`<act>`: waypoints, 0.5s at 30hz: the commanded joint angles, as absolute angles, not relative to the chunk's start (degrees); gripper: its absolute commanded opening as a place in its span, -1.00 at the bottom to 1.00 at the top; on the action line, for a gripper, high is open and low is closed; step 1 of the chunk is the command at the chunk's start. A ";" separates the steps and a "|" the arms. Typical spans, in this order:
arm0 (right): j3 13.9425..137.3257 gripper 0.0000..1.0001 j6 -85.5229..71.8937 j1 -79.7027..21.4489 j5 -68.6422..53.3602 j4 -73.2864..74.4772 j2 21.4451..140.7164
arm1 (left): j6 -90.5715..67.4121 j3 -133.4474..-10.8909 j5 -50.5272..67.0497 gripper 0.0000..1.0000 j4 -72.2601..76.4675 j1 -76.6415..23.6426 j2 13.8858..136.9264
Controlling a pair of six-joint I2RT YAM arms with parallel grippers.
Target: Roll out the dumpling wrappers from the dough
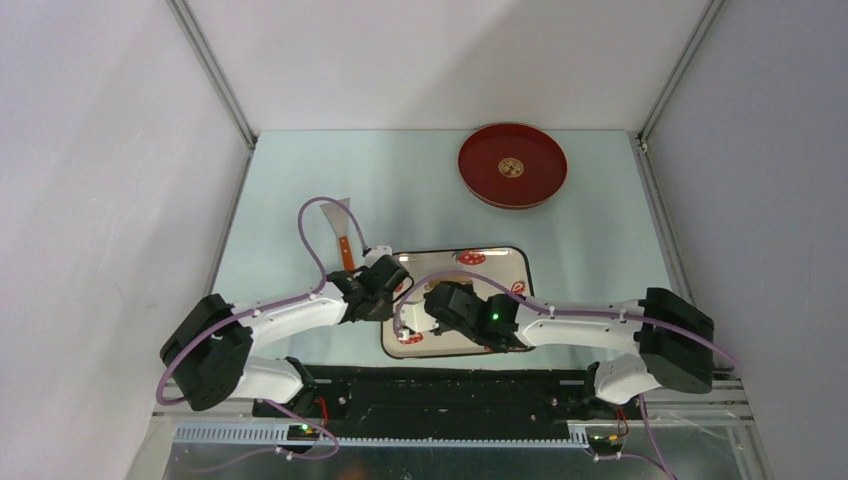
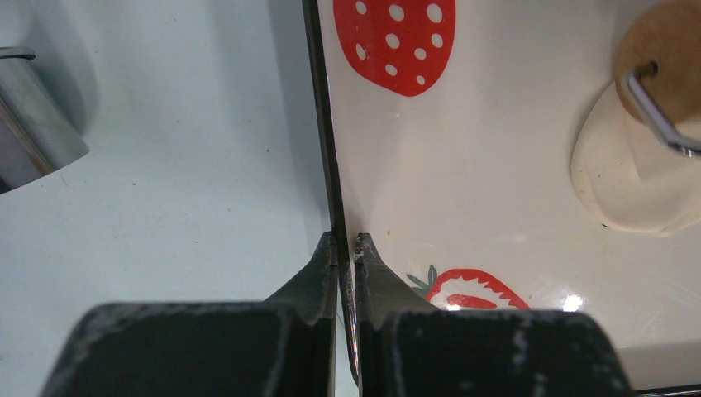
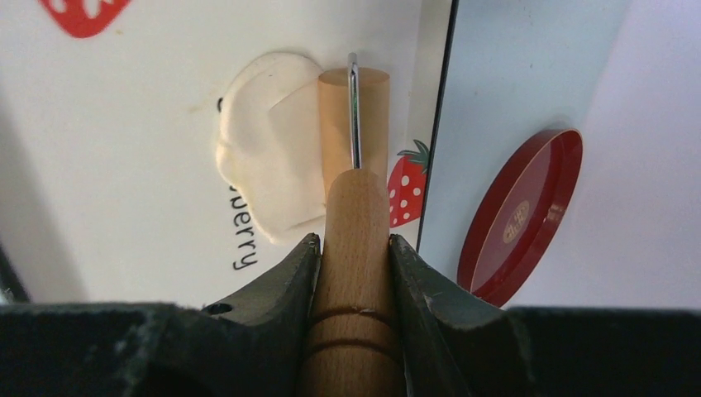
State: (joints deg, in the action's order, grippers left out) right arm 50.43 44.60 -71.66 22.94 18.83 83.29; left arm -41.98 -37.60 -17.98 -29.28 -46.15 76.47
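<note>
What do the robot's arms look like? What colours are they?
The left arm and right arm have white tube-shaped links with chunky black joints. A thin purple cable loops along each. A tiny green light glows on the right one. The fingers are dark and pointed.

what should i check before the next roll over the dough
1. Left jaws shut on the rim of the cream strawberry-patterned plate: ok.
2. Right jaws gripping the tan wooden roller by its handle: ok.
3. Roller's drum resting on the cream-white dough lump: ok, at its edge.
4. Dough lying wholly on the plate: ok.
5. Dough rolled thin and even: not ok, surface uneven.
6. Dough sticking to the drum: cannot tell.
</note>
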 commanded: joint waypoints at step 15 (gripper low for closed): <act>46.44 -1.00 31.88 -55.19 4.68 18.85 74.03 | -40.15 -33.65 -20.04 -0.97 -36.71 -46.01 79.91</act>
